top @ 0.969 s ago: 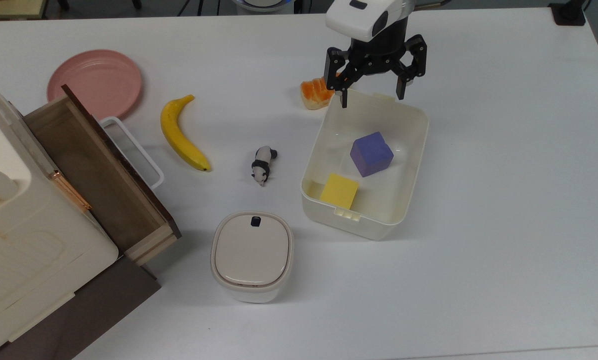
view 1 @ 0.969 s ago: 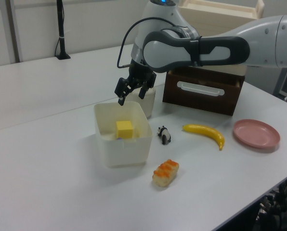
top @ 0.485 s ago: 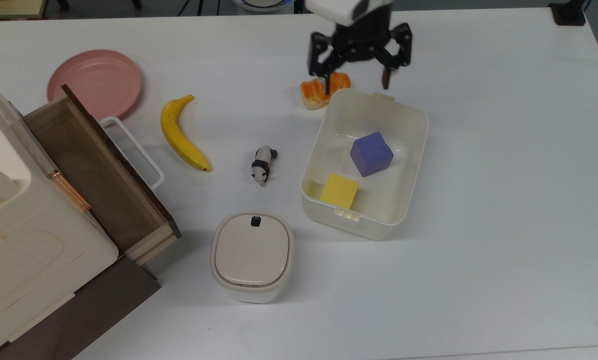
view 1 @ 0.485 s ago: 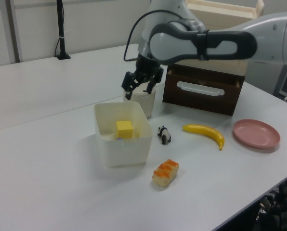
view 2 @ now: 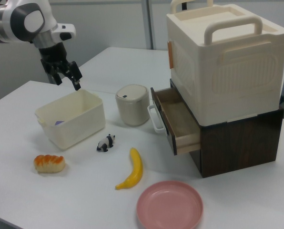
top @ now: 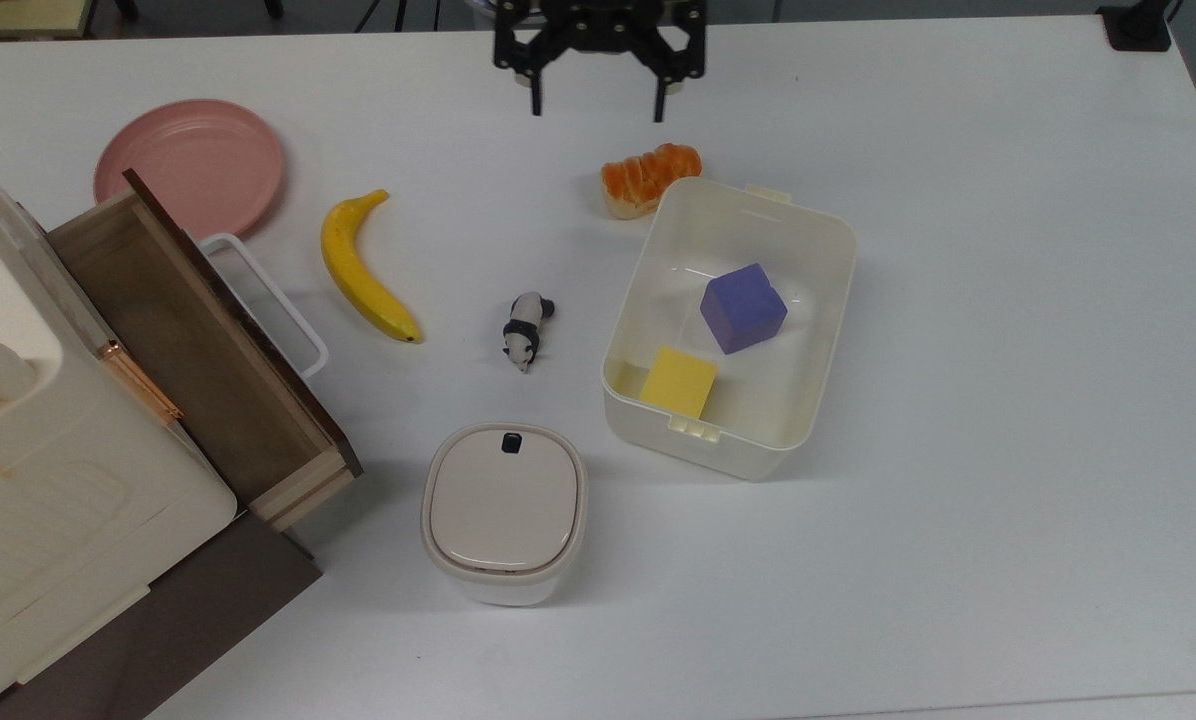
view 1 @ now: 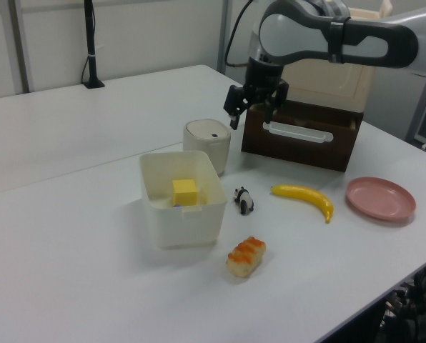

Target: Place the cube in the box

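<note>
Matte purple-blue cube (top: 743,307) sits inside your cream-white plastic box (top: 826,330), tool (top: 595,98) spread wide and empty; it looks light, rigid, grippy, so regrasp across two opposite flat faces if needed.

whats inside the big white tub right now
Inside the box the top view shows the cube near the middle and a flatter yellow block close to the latch-side wall. In the right view the near wall covers the tub's floor; a sliver of purple shows.
</note>
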You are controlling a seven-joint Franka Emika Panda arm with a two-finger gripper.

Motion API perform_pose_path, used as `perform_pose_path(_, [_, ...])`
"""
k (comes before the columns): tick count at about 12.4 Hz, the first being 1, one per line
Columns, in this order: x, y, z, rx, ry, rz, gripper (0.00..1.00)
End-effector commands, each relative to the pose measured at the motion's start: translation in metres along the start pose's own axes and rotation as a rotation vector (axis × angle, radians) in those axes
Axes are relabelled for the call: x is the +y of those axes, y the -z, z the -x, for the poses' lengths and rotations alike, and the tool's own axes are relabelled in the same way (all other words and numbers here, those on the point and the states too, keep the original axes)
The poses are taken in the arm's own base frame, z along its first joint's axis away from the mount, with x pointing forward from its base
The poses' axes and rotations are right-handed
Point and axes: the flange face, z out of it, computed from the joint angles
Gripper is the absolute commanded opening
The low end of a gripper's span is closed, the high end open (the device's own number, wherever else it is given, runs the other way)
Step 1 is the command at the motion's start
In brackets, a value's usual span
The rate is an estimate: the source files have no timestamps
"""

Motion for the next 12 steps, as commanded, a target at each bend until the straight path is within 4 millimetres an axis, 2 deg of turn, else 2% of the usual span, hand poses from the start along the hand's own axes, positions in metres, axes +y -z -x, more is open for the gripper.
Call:
perform_pose_path(1, [0.033, 0.008, 0.015, -0.027, -0.069, 0.016, 1.0])
perform_pose_path(4, [0.052, 0.012, 0.028, -0.097, -0.009, 0.101, 1.0])
perform_pose_path(7, [0.068, 0.017, 0.028, -0.097, -0.034, 0.108, 1.0])
perform_pose_path(9, [0.081, 0.017, 0.025, -0.094, -0.06, 0.092, 1.0])
perform_pose_path(11, [0.08, 0.02, 0.025, -0.103, -0.1, -0.004, 1.0])
perform_pose_path(12, [0.088, 0.03, 0.022, -0.084, -0.124, -0.023, 1.0])
